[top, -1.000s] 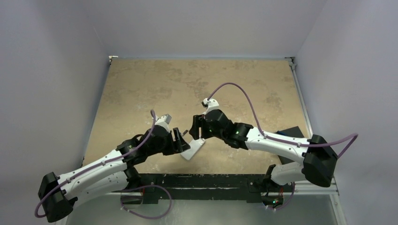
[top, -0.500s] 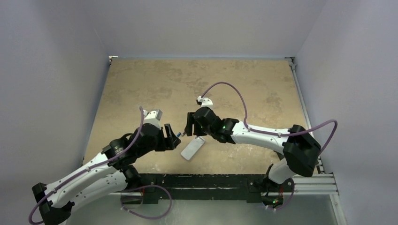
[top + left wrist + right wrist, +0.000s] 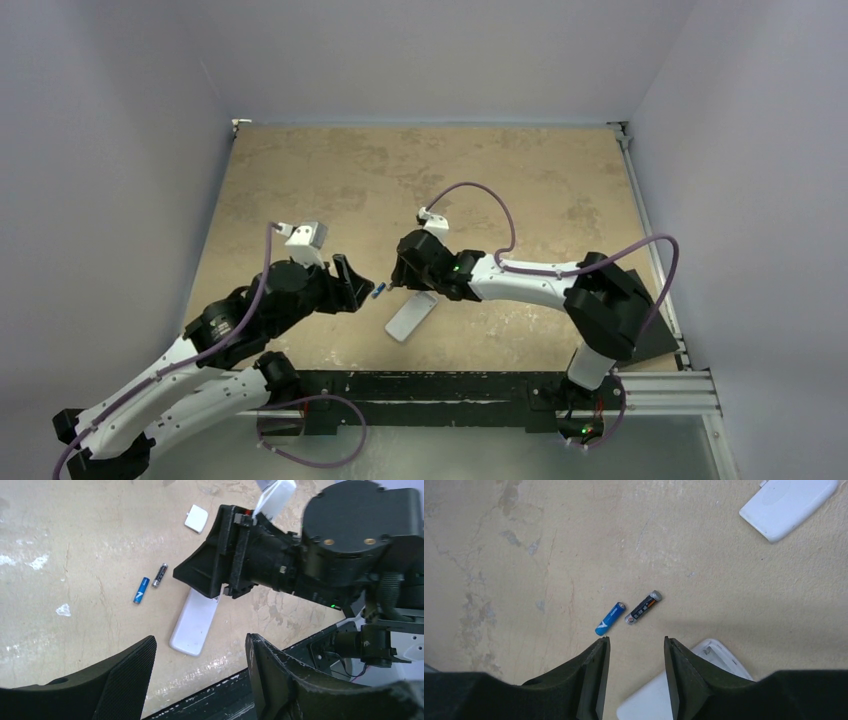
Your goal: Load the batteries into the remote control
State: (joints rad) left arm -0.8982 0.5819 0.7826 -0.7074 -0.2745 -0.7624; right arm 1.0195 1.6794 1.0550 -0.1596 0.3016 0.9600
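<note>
Blue battery [image 3: 610, 618] and dark battery [image 3: 643, 607] lie close together on the tabletop [image 3: 524, 555] just beside the remote control [image 3: 195, 622]; right gripper [image 3: 636, 642] hovers above them, part-spread and empty, left gripper [image 3: 200, 645] wide and empty; risk: closing jaws catch both or send one rolling.

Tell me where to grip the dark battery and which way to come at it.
Come straight down with the right gripper, which hangs just short of it. The dark battery lies flat on the table, so pinch across its round sides, fingers turned crosswise to its length. Probably favour the half away from the blue battery, which lies close beside its other end.
</note>
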